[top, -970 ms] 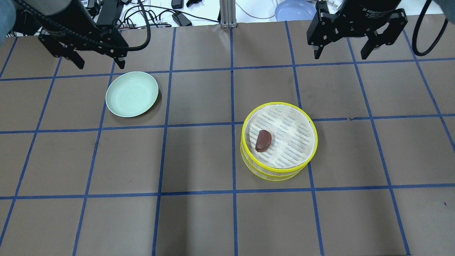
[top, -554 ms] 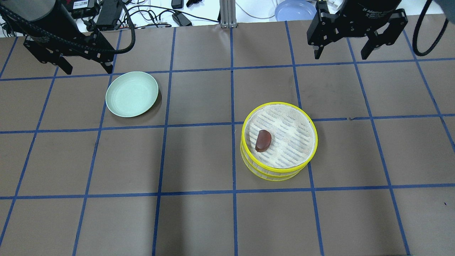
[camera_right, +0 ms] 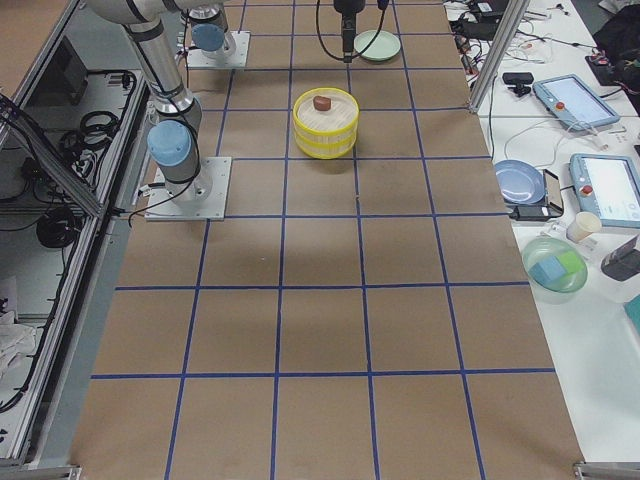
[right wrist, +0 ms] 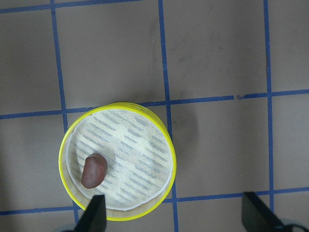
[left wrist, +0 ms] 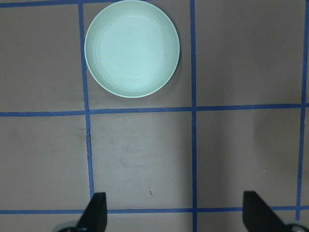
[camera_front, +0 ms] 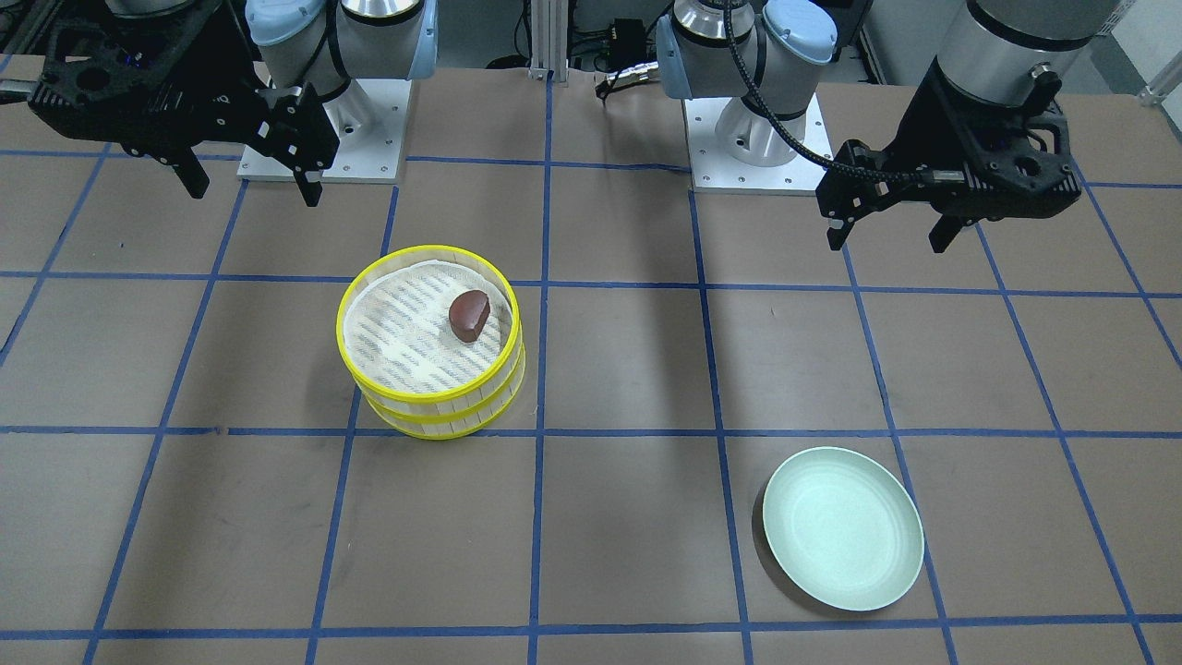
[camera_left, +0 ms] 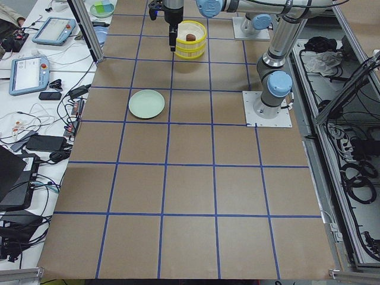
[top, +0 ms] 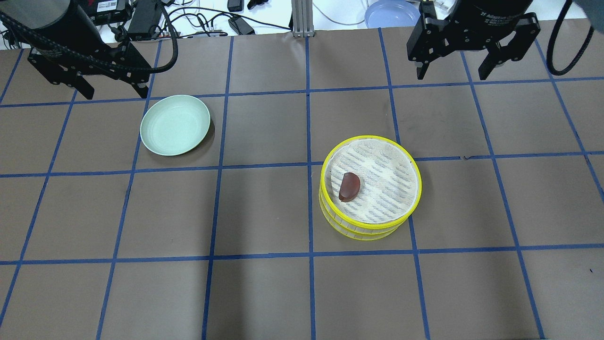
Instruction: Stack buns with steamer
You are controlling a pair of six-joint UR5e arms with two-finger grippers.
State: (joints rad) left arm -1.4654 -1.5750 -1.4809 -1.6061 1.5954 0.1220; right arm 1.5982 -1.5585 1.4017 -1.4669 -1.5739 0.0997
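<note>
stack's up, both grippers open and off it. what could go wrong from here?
The brown bun lies close to the rim of the top tray, not centred; a grasp on that side of the rim would likely hit it.
The inside of the lower tray is hidden and no second bun shows in any view, so the stack may lack one.
The top tray looks slightly offset on the lower one, perhaps only perspective; a nudge might slide it.
</note>
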